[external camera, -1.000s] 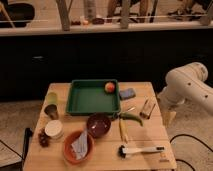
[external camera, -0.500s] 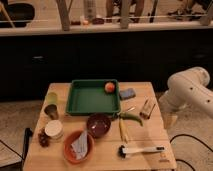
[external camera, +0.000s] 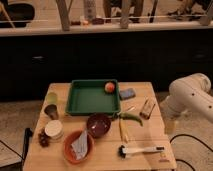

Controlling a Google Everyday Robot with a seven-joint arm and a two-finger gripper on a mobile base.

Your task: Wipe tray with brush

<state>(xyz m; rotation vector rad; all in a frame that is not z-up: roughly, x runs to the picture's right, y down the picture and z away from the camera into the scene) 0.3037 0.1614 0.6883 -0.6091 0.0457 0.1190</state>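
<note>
The green tray sits at the back middle of the wooden table, with a small orange-red ball in its far right corner. Near the table's front right edge lies the brush, its white handle pointing right and its dark head to the left. My white arm reaches in from the right, beyond the table's right edge. Its gripper hangs low beside that edge, open and empty, well right of the tray and above the brush.
In front of the tray are a dark red bowl, a green chili and a yellowish stick. An orange bowl holds a white wrapper. Cups stand left; a blue sponge and brown bar lie right.
My arm has drifted slightly to the right and downward beside the table. Nothing on the table has moved.
</note>
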